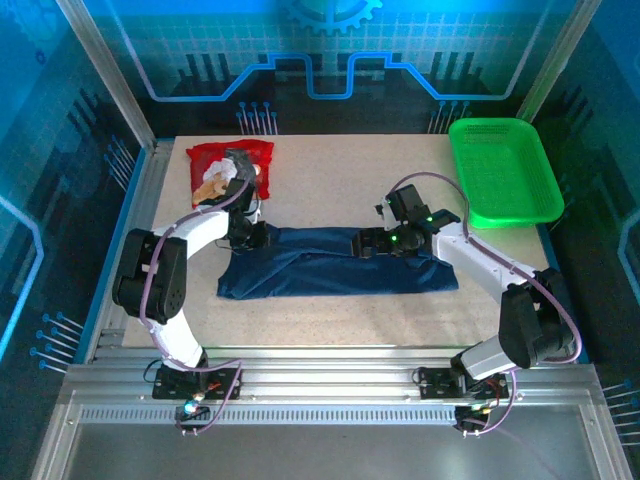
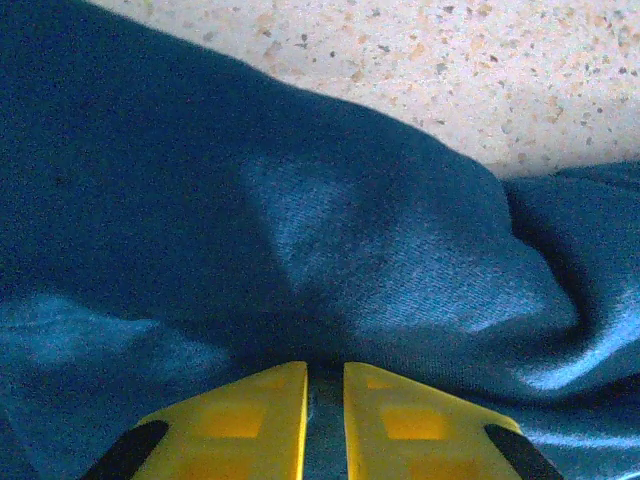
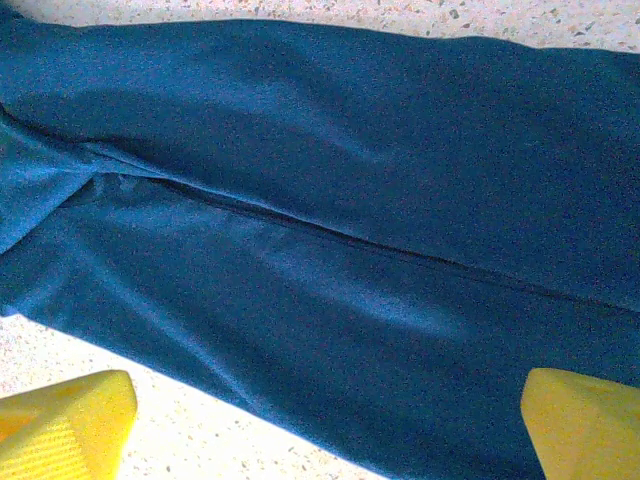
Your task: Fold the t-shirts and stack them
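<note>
Navy t-shirt (image 1: 330, 270): nipped near its left end by left fingers (image 2: 255, 415), which are drawn almost together with a fold of blue cloth in the narrow slot between them. Right fingers (image 3: 70, 425) spread wide, holding nothing, hovering well above the cloth beside a lengthwise crease.

Outward from there: lying as a long, rumpled band across the middle of the desk (image 1: 340, 170), apparently folded once lengthwise, print not showing. Judged partway done, with the crosswise fold not yet made. Red t-shirt (image 1: 225, 165) compact at the far left corner, near but apart from the navy one; hard to tell whether properly folded. Stacking not yet done. Green basket (image 1: 500, 170) at far right.
</note>
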You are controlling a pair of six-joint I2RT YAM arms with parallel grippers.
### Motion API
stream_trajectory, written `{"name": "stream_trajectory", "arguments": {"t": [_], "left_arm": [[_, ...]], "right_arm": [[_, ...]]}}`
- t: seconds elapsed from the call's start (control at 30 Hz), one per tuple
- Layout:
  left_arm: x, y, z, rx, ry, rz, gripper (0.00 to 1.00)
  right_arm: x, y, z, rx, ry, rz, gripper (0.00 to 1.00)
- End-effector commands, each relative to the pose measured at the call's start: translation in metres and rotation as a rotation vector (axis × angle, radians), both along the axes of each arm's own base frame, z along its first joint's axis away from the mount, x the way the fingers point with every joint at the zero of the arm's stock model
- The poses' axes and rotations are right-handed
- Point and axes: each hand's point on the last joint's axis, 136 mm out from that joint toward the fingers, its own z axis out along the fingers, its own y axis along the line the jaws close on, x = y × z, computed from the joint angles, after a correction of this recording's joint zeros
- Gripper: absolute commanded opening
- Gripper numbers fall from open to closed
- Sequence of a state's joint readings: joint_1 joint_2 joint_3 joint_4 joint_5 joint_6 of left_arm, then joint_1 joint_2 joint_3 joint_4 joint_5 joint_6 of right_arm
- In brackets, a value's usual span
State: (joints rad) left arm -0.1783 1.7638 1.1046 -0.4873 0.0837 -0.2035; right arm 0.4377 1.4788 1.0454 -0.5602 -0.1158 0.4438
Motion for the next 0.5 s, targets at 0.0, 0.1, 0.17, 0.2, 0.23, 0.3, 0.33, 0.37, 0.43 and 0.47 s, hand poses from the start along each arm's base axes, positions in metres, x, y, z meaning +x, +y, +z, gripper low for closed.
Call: {"name": "stream_trajectory", "arguments": {"t": [0.0,0.1,0.17,0.2,0.23,0.3,0.33,0.37,0.43,0.47], "left_arm": [[0.001,-0.002,0.009,-0.026,-0.026,-0.007,0.10],[-0.008,-0.004,0.014,-0.042,-0.034,-0.009,0.01],[-0.015,-0.005,0.017,-0.047,-0.039,-0.011,0.00],[-0.019,-0.004,0.018,-0.049,-0.040,-0.008,0.00],[-0.022,-0.004,0.019,-0.053,-0.042,-0.003,0.00],[-0.027,-0.004,0.023,-0.060,-0.053,0.002,0.00],[-0.029,-0.005,0.024,-0.064,-0.060,0.004,0.00],[-0.030,-0.005,0.026,-0.070,-0.068,0.008,0.00],[-0.031,-0.002,0.030,-0.061,-0.082,0.015,0.00],[-0.031,0.001,0.030,-0.047,-0.085,0.022,0.00]], "right_arm": [[0.003,0.002,0.011,0.014,-0.017,0.002,1.00],[0.005,0.003,0.010,0.015,-0.017,0.004,1.00],[0.005,0.004,0.008,0.014,-0.012,0.004,1.00],[0.006,0.004,0.008,0.013,-0.011,0.004,1.00],[0.006,0.005,0.008,0.017,-0.010,0.004,1.00],[0.007,0.005,0.006,0.018,-0.008,0.003,1.00],[0.008,0.006,0.005,0.019,-0.007,0.003,1.00],[0.008,0.006,0.004,0.020,-0.005,0.004,1.00],[0.009,0.008,0.004,0.026,-0.003,0.007,1.00],[0.010,0.009,0.004,0.030,-0.004,0.007,1.00]]}}
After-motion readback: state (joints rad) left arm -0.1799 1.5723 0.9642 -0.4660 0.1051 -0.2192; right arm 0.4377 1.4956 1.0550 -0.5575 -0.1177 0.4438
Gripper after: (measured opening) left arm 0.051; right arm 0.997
